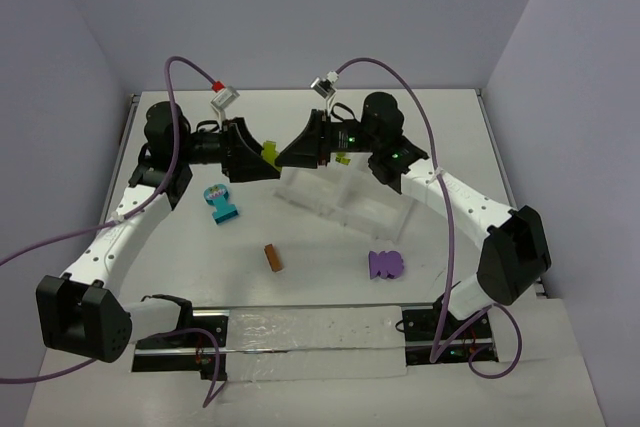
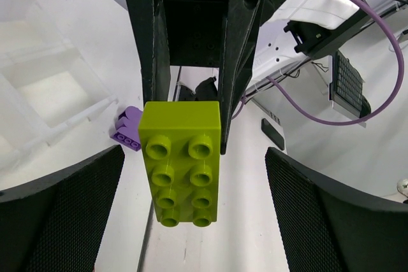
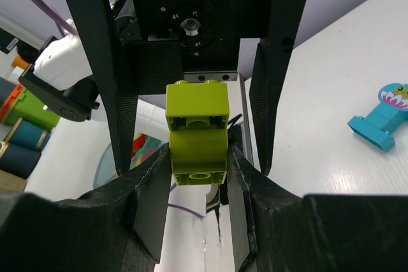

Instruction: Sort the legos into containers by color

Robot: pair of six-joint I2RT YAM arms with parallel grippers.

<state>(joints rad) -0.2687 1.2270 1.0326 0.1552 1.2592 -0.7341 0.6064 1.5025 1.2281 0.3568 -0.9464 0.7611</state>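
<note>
Along the near edge of the counter we note a long clear strip; mid-counter, an orange-brown lego; purple lego toward the right edge; teal lego toward the left; white tray toward the far edge; raised near its left end, right end effector clenched on the lime legos; left end effector released, fingers wide either side.

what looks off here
Nothing spilled or damaged. Two lime bricks stuck together hang in mid-air, pinched by the right gripper, with the left gripper open around them, not in the tray.
</note>
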